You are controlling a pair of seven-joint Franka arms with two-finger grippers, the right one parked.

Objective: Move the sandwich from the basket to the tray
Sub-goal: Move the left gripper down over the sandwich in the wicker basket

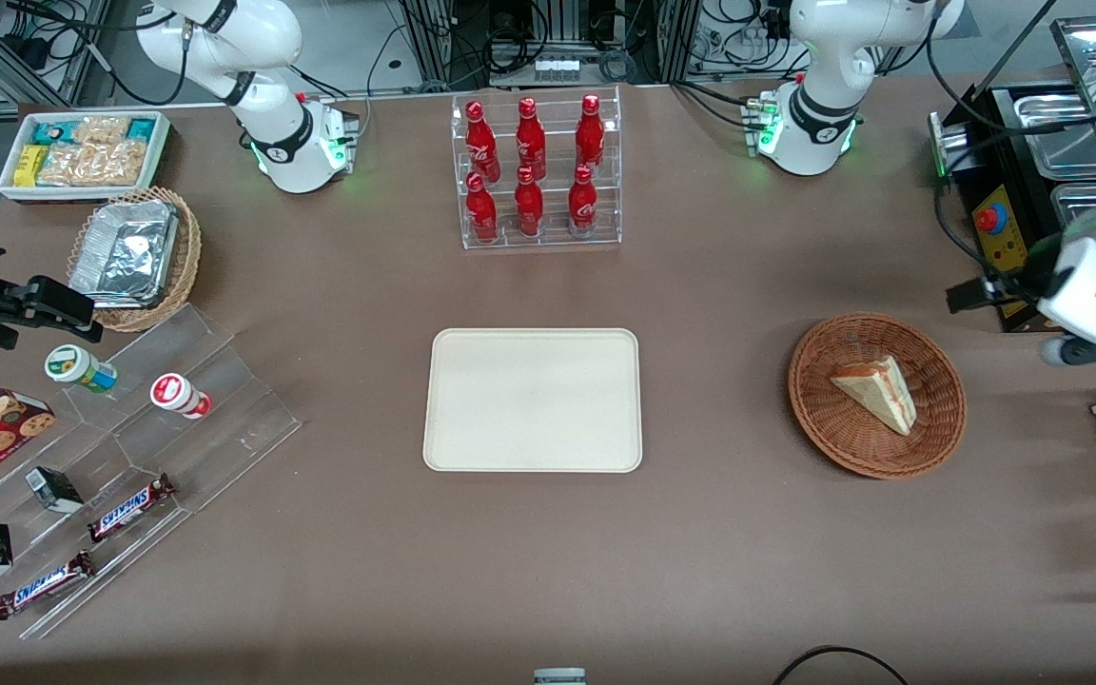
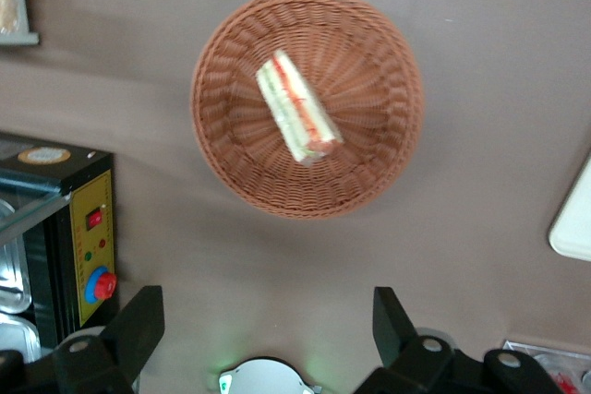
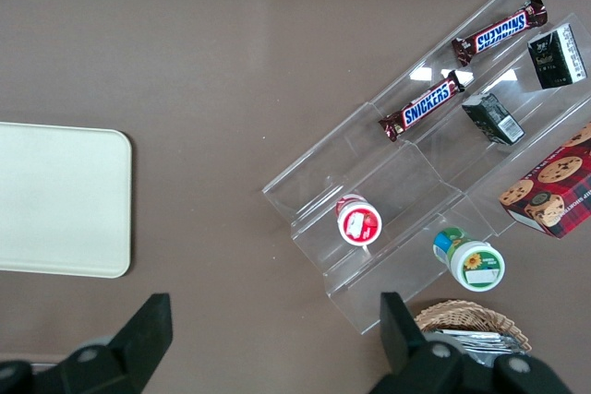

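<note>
One triangular white-bread sandwich (image 2: 297, 108) lies in the round reddish-brown wicker basket (image 2: 231, 173); the cream rectangular tray (image 1: 472, 447) waits bare nearby. High above the basket, the gripper (image 2: 268, 320) hangs with fingers spread. Soft bread could squash or slip if pinched off-centre.

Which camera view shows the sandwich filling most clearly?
The left wrist view: the sandwich shows red and green layers, with the open hand above the basket. The front view shows mostly bread; the right wrist view shows none.
</note>
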